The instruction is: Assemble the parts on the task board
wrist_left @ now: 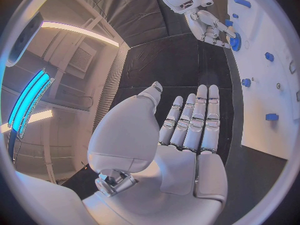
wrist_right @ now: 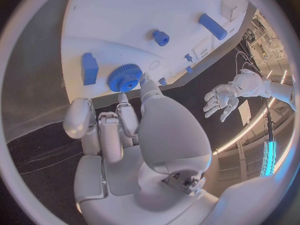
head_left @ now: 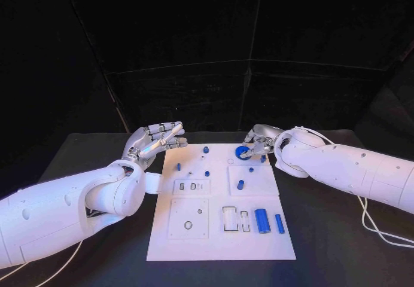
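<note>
Your right hand (head_left: 256, 145) is at the far edge of the task board (head_left: 221, 246), with a fingertip (wrist_right: 145, 80) at or just beside the toothed rim of the blue gear (wrist_right: 124, 77). Whether that finger actually presses the gear, you cannot tell; nothing is clearly held, and the other fingers sit curled beside it.

Your left hand (head_left: 158, 140) hangs off the board's left far corner, fingers straight and apart, holding nothing.

The main risk is the gear itself. If it is not fully seated, a sideways push from one fingertip could tip it or slide it off the far edge onto the black table (head_left: 345, 239). A one-sided press could also jam it crooked.

Mind the small blue block (wrist_right: 89, 68) just beside the gear: a sweeping finger could knock it.

The two blue cylinders (head_left: 262, 220) lie loose near the board's near right part. They will likely roll if the board jolts, so keep your right forearm from dragging across it.
</note>
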### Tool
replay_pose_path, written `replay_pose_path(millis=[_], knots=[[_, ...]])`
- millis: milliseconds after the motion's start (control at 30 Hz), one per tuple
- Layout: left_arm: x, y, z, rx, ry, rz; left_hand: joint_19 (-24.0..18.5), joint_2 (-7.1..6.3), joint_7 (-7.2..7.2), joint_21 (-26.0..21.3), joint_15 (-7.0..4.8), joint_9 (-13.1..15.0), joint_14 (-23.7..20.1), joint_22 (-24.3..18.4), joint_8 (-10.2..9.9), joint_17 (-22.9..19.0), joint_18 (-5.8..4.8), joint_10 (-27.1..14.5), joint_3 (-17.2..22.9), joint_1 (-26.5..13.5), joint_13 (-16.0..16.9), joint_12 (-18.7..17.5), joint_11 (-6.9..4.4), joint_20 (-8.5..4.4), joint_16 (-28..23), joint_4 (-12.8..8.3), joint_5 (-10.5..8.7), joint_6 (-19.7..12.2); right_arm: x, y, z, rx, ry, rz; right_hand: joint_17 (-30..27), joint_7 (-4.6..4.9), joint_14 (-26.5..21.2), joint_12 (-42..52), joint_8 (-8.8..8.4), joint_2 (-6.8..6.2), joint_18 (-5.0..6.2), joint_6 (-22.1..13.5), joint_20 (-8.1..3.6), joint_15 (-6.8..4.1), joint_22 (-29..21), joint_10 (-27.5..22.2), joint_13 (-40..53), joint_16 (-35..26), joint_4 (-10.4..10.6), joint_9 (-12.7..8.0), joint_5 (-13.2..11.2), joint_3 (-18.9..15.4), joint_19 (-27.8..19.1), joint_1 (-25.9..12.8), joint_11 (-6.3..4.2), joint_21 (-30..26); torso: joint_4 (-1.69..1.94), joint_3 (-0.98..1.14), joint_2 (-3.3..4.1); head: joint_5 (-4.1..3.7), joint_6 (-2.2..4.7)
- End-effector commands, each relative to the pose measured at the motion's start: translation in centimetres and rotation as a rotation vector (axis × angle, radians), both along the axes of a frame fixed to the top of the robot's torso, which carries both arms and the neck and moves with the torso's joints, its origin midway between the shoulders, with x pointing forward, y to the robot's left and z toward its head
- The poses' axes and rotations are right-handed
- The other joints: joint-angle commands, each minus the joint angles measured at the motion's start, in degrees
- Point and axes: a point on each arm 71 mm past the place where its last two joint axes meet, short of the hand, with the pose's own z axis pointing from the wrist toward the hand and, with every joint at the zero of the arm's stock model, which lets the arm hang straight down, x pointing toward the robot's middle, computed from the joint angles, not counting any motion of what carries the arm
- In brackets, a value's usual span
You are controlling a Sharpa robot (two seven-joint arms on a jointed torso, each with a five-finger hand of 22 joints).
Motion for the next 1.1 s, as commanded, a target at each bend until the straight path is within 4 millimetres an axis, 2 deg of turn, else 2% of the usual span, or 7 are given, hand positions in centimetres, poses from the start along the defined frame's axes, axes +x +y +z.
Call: replay_pose_path(millis=[33, 533, 700, 800, 867, 1100], knots=[[0.01, -0.14, 0.17, -0.002, -0.012, -0.015, 0.3, -0.06, 2.94, -0.2, 0.21, -0.1, 0.3, -0.1, -0.2, 0.0, 0.54, -0.1, -0.1, 0.6, -0.1, -0.3, 0.42, 0.12, -0.4, -0.3, 0.22, 0.4, 0.03, 0.06, -0.16, -0.036, 0.026, 0.008, 9.6, -0.09, 4.9, 0.5, 0.38, 0.14, -0.66, 0.6, -0.06, 0.49, 0.2, 0.5, 0.5, 0.3, -0.2, 0.0, 0.0, -0.2, 0.6, 0.7, -0.05, 0.3, -0.02, 0.00, -0.02, -0.03, -0.08], [0.05, -0.10, 0.13, -0.002, -0.009, -0.014, 0.3, -0.02, 2.91, -0.3, 0.22, -0.1, 0.3, -0.1, -0.2, -0.1, 0.54, -0.1, -0.2, 0.7, -0.1, -0.3, 0.40, 0.12, -0.4, -0.4, 0.21, 0.4, 0.12, 0.00, -0.30, -0.070, 0.029, 0.012, 10.3, -0.18, 5.0, 2.3, 0.83, 1.27, -0.79, 1.2, -0.11, 0.43, 0.9, 1.3, 2.5, 0.6, -1.6, 0.0, 0.3, 0.8, 0.9, 2.9, -0.15, 0.7, -0.02, 0.04, -0.03, -0.04, -0.24], [0.07, -0.09, 0.12, -0.001, -0.009, -0.014, 0.3, -0.02, 2.91, -0.3, 0.22, -0.1, 0.3, -0.1, -0.2, -0.1, 0.54, -0.1, -0.2, 0.7, -0.1, -0.3, 0.40, 0.12, -0.4, -0.4, 0.21, 0.4, 0.14, 0.19, -0.26, -0.072, 0.017, 0.019, 10.6, -0.36, 5.0, 3.1, 1.42, 2.48, -0.85, 2.4, -0.21, 0.28, 1.2, 1.7, 3.5, 0.7, -2.8, 0.1, 0.0, 2.4, 1.1, 4.7, -0.36, 0.9, -0.02, 0.04, 0.00, -0.09, -0.27], [0.07, -0.09, 0.11, -0.001, -0.009, -0.014, 0.3, -0.02, 2.91, -0.3, 0.22, -0.1, 0.3, -0.1, -0.2, -0.1, 0.54, -0.1, -0.2, 0.7, -0.1, -0.3, 0.40, 0.12, -0.4, -0.4, 0.21, 0.4, 0.15, 0.39, -0.17, -0.072, 0.000, 0.024, 10.8, -0.76, 5.1, 4.0, 2.28, 3.40, -0.91, 4.4, -0.38, 0.05, 1.6, 2.4, 4.5, 0.8, -3.5, 0.4, -0.5, 3.6, 1.3, 5.5, -0.68, 1.1, -0.01, 0.04, 0.00, -0.11, -0.28], [0.07, -0.09, 0.11, -0.001, -0.008, -0.014, 0.3, -0.02, 2.91, -0.3, 0.22, -0.1, 0.3, -0.1, -0.2, -0.1, 0.54, -0.1, -0.2, 0.7, -0.1, -0.3, 0.40, 0.12, -0.4, -0.4, 0.21, 0.4, 0.16, 0.50, -0.11, -0.071, -0.012, 0.025, 10.9, -1.35, 5.1, 4.7, 3.09, 4.23, -0.94, 6.3, -0.63, -0.31, 1.8, 3.0, 5.2, 0.8, -3.8, 0.6, -1.0, 4.6, 1.4, 5.9, -1.17, 1.2, 0.00, 0.05, 0.00, -0.16, -0.33], [0.05, -0.08, 0.11, -0.001, -0.007, -0.014, 0.3, 0.05, 2.89, -0.3, 0.22, -0.1, 0.2, -0.2, -0.3, -0.1, 0.54, -0.1, -0.2, 0.7, -0.1, -0.4, 0.40, 0.13, -0.5, -0.5, 0.22, 0.5, 0.23, 0.69, 0.33, -0.049, -0.076, 0.015, 11.3, -2.42, 5.2, 5.8, 3.83, 5.23, -1.08, 9.0, -1.47, -1.20, 2.5, 4.0, 6.5, 0.9, -5.1, 0.9, -1.4, 7.0, 1.8, 6.8, -2.14, 1.6, 0.02, 0.02, -0.02, -0.10, -0.34]])
